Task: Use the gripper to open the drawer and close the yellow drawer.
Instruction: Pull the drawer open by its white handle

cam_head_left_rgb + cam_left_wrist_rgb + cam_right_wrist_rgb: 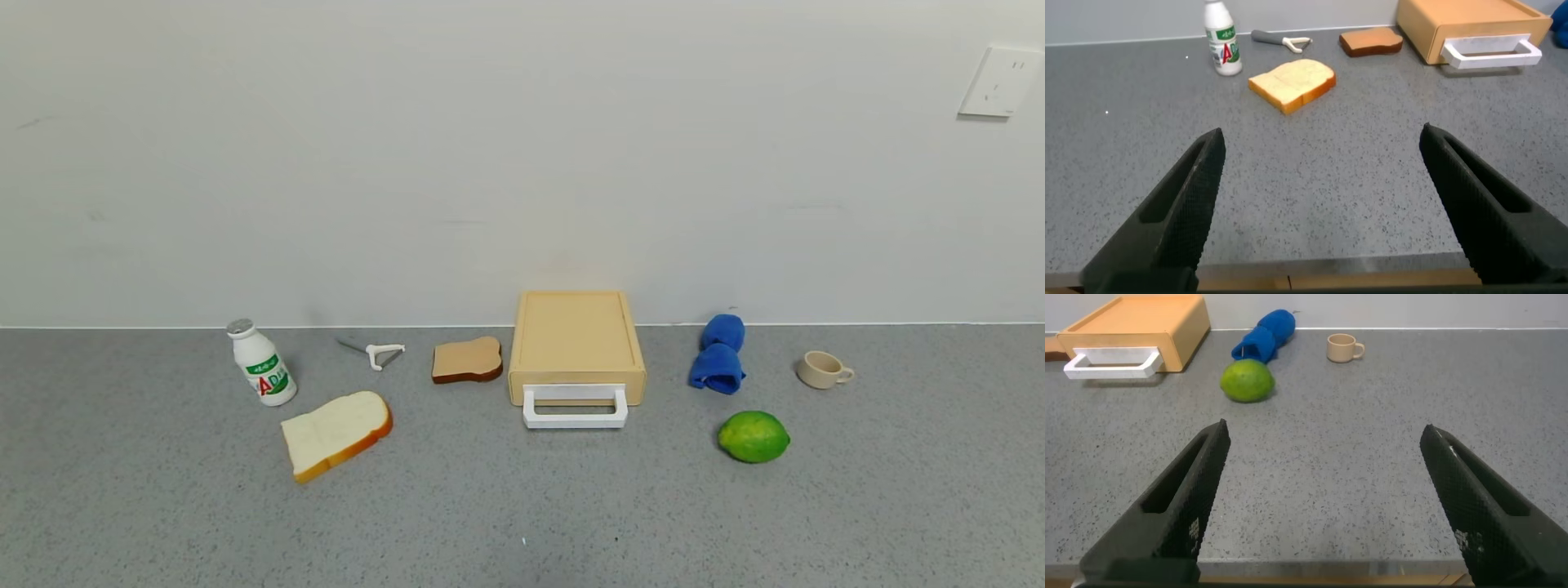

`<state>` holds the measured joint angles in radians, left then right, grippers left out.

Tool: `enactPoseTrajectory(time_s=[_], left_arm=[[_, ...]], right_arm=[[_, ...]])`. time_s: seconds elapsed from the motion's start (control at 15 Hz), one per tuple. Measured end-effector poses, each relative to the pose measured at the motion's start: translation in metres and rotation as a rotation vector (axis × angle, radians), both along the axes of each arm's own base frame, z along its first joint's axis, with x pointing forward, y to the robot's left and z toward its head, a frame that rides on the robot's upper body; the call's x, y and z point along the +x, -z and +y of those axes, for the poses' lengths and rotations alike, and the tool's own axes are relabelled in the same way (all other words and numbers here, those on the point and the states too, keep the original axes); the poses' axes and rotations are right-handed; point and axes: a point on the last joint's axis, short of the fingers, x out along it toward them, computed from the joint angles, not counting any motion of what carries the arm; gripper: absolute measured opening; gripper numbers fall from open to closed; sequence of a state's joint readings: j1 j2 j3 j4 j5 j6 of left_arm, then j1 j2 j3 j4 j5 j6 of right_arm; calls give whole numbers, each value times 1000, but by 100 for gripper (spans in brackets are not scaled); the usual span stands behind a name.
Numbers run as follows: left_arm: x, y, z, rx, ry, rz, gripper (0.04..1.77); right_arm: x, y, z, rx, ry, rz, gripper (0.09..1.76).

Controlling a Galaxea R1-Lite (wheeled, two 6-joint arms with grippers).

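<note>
At 12 o'clock on the counter, against the wall, the drawer (576, 347) is seen closed, handle (575, 407) crosswise toward 6; left gripper (1323, 212) and right gripper (1327, 506), both spread apart, are held well short, neither clearly nearer.

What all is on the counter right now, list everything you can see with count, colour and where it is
drawer: one, pale yellow with a white loop handle, centre of the counter by the wall, shut
brown toast slice: one, brown, just left of the drawer
white bread slice: one, white with an orange crust, front left
peeler: one, white and grey, near the wall, left of the toast
bottle: one, white with a green and red label, far left
cloth: one, blue, rolled, right of the drawer
lime: one, green, in front of the cloth
cup: one, beige, far right
left gripper: black, open, above bare counter
right gripper: black, open, above bare counter
</note>
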<state>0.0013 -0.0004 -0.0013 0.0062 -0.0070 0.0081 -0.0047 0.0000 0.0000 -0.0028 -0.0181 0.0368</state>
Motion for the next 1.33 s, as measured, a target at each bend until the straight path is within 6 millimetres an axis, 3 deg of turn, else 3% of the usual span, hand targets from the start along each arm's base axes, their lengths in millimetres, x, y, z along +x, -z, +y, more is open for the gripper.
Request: enactPoseTrajectory(time_s=[0.33,0.47,0.8,1.07,1.33], left_arm=[[-1,-3,0,-1,6,-5,172],[-4,-14,0,-10,12,-31,172],[-9,-73,0,-26,-9,2,172],[26,-121,1,-24,-24,159,172],[89,-174,0,-43,-26,372,172]], right_arm=[[0,0,0,0,0,0,171],[0,0,0,0,0,0,171],[0,0,0,0,0,0,171],[0,0,0,0,0,0,171],[0,0,0,0,0,0,171]])
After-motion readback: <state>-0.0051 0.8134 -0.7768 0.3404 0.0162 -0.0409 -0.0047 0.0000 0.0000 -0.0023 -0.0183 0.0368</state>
